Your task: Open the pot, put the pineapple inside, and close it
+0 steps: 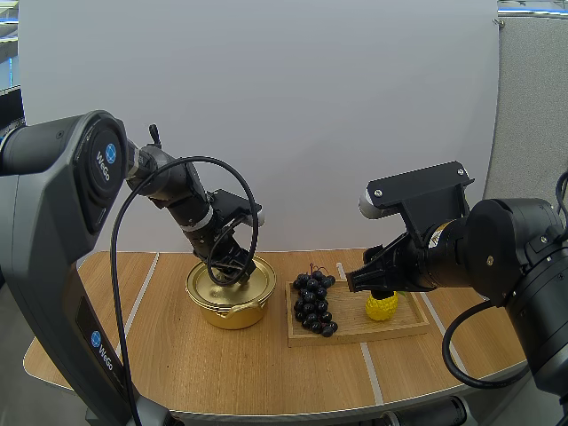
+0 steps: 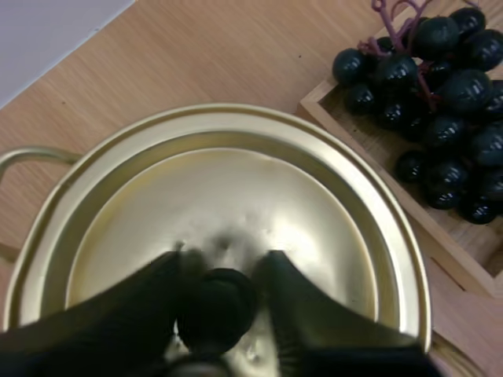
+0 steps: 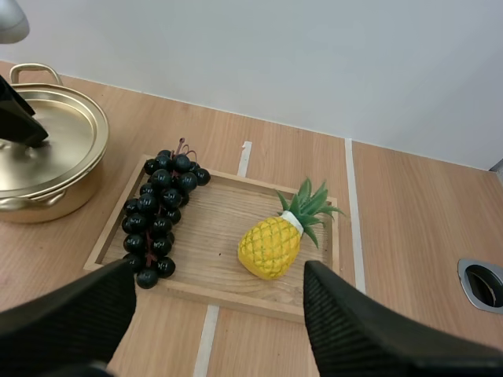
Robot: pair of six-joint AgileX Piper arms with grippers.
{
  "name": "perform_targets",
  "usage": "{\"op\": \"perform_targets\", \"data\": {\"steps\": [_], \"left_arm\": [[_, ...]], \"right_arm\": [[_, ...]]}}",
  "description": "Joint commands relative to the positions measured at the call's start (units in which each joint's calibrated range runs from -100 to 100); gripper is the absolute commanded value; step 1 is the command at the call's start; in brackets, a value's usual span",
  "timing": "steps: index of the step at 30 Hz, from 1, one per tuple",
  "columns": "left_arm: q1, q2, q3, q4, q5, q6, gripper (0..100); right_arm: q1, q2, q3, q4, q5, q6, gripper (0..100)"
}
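The gold pot stands left of the wooden tray, its lid seated on the rim. My left gripper is down on the lid, and in the left wrist view its fingers press both sides of the black knob. The yellow pineapple lies on the tray's right half, leaves toward the back. Well above and short of it hovers my right gripper. Seen from the right wrist, that gripper is open wide, with the pineapple beyond the gap.
A bunch of dark grapes lies on the tray's left half, between pot and pineapple. The tray's rim is low. Bare tabletop runs along the front. A round metal hole sits in the table at the far right.
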Motion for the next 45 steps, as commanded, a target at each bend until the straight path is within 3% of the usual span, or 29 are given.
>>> {"op": "perform_targets", "data": {"steps": [1,12,24,35,45], "left_arm": [[-0.16,-0.4,0.0,0.4,0.2,0.2,0],[-0.16,-12.7,-5.7,0.4,4.3,-2.3,0],[-0.16,-31.6,-26.6,0.4,6.8,-4.3,0],[-0.16,-36.9,-48.9,0.7,1.9,-7.8,0],[-0.16,-36.9,-58.4,2.1,1.6,-8.0,0]], "right_arm": [[-0.2,0.1,-0.4,-0.1,-0.9,0.0,100],[-0.2,0.1,-0.4,-0.1,-0.9,0.0,100],[-0.2,0.1,-0.4,-0.1,-0.9,0.0,100],[-0.2,0.1,-0.4,-0.1,-0.9,0.0,100],[-0.2,0.1,-0.4,-0.1,-0.9,0.0,100]]}}
